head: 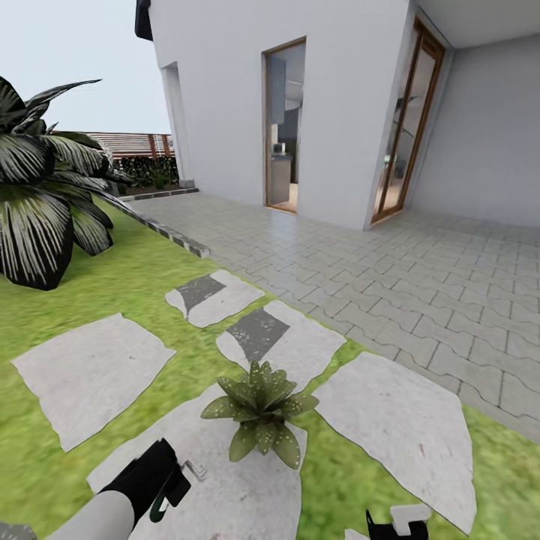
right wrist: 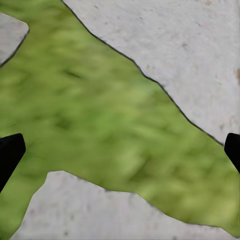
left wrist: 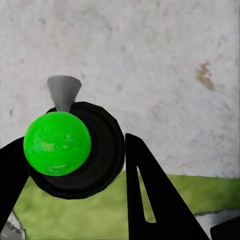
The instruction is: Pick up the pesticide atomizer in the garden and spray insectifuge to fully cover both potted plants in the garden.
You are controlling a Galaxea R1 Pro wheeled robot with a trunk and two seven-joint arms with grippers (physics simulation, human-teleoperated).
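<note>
One potted plant, a small rosette of pointed speckled green leaves, stands on a pale stepping stone just ahead of me; its pot is hidden under the leaves. My left gripper is low at the left of it, shut on the pesticide atomizer. The left wrist view looks down on the atomizer's bright green cap, dark collar and grey nozzle, with black fingers on either side. The nozzle points toward the plant. My right gripper hangs open over grass, and its tip is at the bottom edge.
A big dark plant with striped broad leaves stands at the left on the lawn. Several stepping stones lie around. A grey paved patio runs to the right, with the white house wall and an open doorway. A brown fence is far back.
</note>
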